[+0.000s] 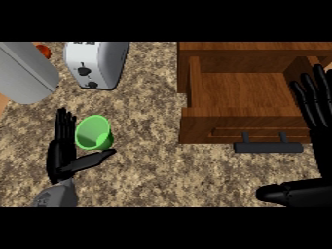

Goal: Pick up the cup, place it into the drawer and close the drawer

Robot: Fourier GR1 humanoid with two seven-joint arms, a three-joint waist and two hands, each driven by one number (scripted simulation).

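A green cup (94, 133) stands upright on the speckled counter at the left, its mouth facing up. My left hand (61, 155) stands right beside it, fingers straight along its left side and thumb stretched under it, not curled round it. The wooden drawer (197, 124) at the right is pulled out and shows a bare wooden floor, with a black handle (269, 147) on its front. Over the drawer's right edge my right hand (325, 121) is held up open, fingers straight and thumb low at the right.
A white toaster (95, 62) stands at the back, just above the cup. A large grey appliance (17, 70) fills the back left corner, with a small red thing (44, 50) behind it. Wooden floor shows at the far left edge.
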